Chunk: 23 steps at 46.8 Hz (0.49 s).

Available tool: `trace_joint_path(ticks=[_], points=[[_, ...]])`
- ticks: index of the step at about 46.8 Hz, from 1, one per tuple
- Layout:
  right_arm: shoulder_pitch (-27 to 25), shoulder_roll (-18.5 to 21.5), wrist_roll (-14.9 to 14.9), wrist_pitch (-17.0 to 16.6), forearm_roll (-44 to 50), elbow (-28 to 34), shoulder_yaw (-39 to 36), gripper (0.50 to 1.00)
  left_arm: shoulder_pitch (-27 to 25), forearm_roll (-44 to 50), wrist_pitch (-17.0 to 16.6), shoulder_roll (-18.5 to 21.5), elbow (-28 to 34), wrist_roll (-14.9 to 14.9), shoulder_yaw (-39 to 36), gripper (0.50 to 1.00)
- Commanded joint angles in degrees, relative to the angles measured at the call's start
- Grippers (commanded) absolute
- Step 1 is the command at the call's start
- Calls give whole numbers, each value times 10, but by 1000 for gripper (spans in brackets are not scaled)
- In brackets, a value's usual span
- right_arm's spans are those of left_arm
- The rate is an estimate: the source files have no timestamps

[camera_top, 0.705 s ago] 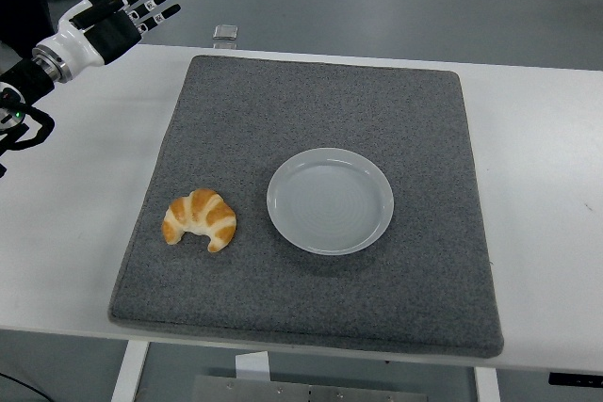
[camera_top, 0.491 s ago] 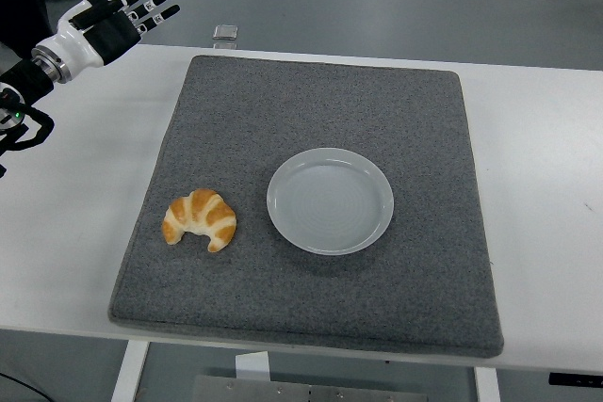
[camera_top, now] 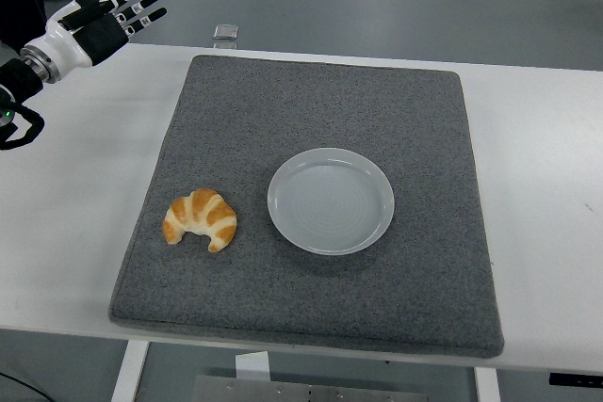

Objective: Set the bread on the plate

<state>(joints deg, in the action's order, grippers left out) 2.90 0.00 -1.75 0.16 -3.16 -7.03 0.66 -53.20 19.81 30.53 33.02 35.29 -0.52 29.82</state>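
Note:
A golden croissant (camera_top: pixel 200 219) lies on the grey mat (camera_top: pixel 311 101) near its left front part. An empty white plate (camera_top: pixel 330 201) sits on the mat just right of the croissant, apart from it. My left hand (camera_top: pixel 104 14) is raised over the table's far left corner, fingers spread and holding nothing, far from the croissant. The right arm is out of view.
The grey mat covers most of the white table (camera_top: pixel 537 138). A small clear object (camera_top: pixel 224 33) lies at the table's far edge behind the mat.
My left hand has drawn back a little to the left, away from the mat. The croissant and plate have not moved.

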Motion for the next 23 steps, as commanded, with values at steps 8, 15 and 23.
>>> trace_joint_path(ticks=[8, 15, 23], points=[[0, 0, 0, 0, 0, 0, 0, 954, 2, -49, 33, 42, 25, -1, -15, 996], [0, 0, 0, 0, 0, 0, 0, 952, 3, -145, 45, 61, 27, -9, -7, 996], [0, 0, 0, 0, 0, 0, 0, 952, 0, -220, 45, 90, 35, -13, 1, 996]])
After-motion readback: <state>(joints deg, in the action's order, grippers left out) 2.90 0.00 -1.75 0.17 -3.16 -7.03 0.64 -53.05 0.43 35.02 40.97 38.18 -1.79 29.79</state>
